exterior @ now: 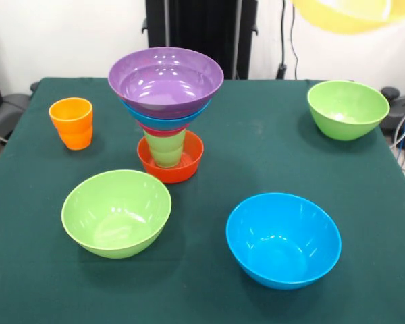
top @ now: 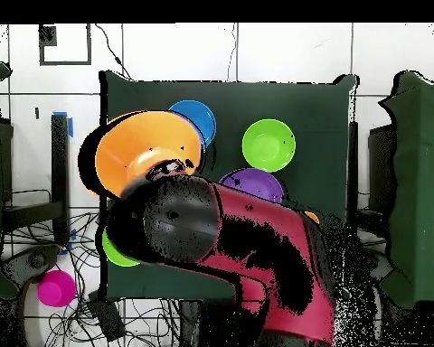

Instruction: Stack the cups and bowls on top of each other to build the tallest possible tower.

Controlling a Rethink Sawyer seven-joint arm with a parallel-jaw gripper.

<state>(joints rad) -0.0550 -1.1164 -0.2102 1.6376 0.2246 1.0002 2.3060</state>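
Observation:
The tower (exterior: 166, 115) stands mid-table: a small red-orange bowl (exterior: 172, 169) at the base, the light green cup (exterior: 165, 148) in it, then pink, blue and the purple bowl (exterior: 166, 81) on top. The orange cup (exterior: 72, 123) stands alone to the left. A very large orange bowl (top: 148, 152) hangs in the air; its pale rim (exterior: 351, 17) shows at the top right of the front view. My gripper (top: 171, 168) holds it at the rim, under the arm's end; its fingers are hidden.
Loose on the green table (exterior: 209, 297): a lime green bowl (exterior: 116, 212) front left, a blue bowl (exterior: 283, 239) front right, a second lime green bowl (exterior: 347, 109) far right. My arm (top: 248, 257) covers part of the table in the overhead view.

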